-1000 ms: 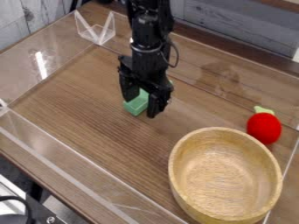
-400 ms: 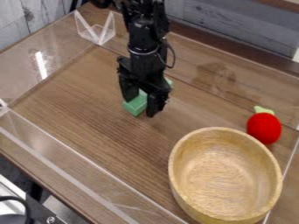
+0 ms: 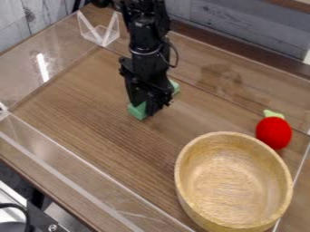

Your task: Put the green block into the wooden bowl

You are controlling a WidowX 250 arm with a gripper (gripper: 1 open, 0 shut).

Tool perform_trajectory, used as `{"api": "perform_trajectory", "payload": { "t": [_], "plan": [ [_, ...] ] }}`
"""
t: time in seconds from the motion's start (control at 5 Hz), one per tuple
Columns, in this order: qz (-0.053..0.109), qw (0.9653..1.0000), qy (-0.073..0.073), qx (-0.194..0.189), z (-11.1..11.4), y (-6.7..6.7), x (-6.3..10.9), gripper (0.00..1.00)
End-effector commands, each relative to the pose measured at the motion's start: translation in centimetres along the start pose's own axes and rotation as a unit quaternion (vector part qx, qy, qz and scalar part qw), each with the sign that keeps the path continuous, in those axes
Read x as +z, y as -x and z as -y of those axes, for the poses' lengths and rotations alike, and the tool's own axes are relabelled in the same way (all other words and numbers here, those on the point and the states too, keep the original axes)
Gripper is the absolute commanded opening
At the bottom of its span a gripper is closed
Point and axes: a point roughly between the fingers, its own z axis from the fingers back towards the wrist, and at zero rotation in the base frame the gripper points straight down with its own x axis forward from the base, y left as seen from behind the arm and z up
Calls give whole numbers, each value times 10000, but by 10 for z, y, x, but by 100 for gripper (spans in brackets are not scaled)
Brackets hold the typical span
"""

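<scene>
A: Item one?
B: Gripper (image 3: 147, 101), black, pointing straight down at about 11 o'clock from the frame centre. Its fingers stand narrow on either side of the green block (image 3: 144, 111), close against it; block rests on the wooden table (image 3: 97, 136).

A: Item two?
B: Wooden bowl (image 3: 234, 182), pale, thick rim, at 5 o'clock from the block, well apart from it. Nothing inside.

A: Item three?
B: Red strawberry toy (image 3: 275, 130), green top, at 3 o'clock from the block, near the bowl's upper right rim, not touching.

A: Surround?
B: Clear plastic walls (image 3: 54, 54) border the table; one folded clear piece at 11 o'clock.
</scene>
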Motion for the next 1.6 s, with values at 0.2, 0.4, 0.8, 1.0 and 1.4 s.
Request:
{"api": "perform_trajectory", "payload": {
  "t": [0.2, 0.4, 0.8, 1.0, 1.4],
  "plan": [
    [161, 9998, 57, 57, 0, -5, 13, 100],
    [178, 9998, 71, 65, 0, -6, 11, 100],
    [174, 9996, 193, 146, 0, -18, 19, 100],
    [154, 9995, 206, 156, 0, -22, 24, 100],
    [149, 9996, 184, 161, 0, -24, 24, 100]
  ]
}}
